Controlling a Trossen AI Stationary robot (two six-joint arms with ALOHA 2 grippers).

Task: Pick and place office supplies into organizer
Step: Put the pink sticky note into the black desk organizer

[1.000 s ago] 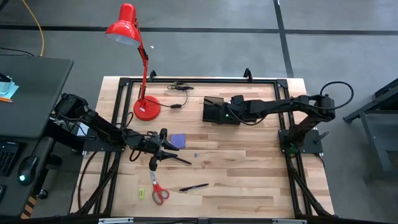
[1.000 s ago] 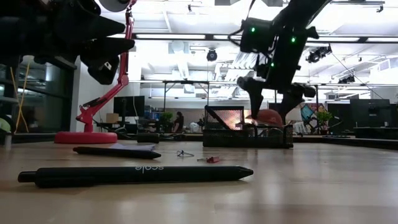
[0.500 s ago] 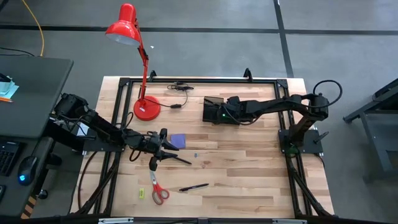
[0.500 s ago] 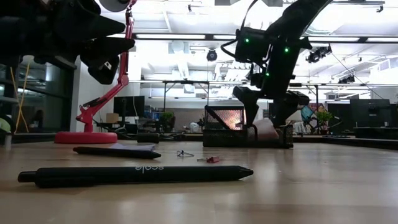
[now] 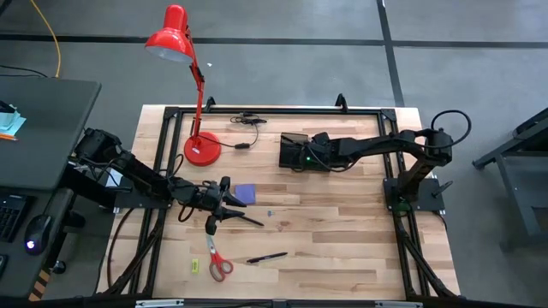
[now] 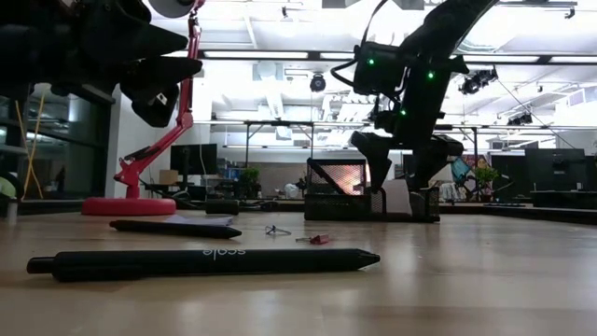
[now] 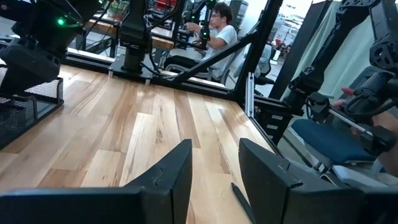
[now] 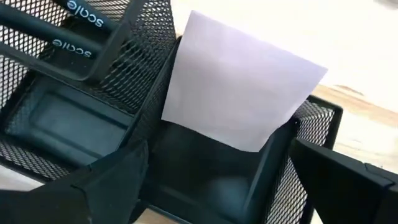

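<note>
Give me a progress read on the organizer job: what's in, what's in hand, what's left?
Done: two black pens lie in the organizer, and a pink note pad leans in one compartment. In hand: the right gripper, open, sits over that pad; whether it is fully seated I cannot tell. Left: purple note pad, scissors, two pens, a small yellow-green piece and two tiny pin-like pieces on the table. The left gripper hovers beside the purple pad.

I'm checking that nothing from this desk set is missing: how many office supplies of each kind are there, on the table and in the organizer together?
Pens: 4, two on the table at and, two in the organizer at and
Note pads: 2, purple and pink
Scissors: 1
Yellow-green piece: 1
Tiny pin-like pieces: 2
Total: 10
</note>
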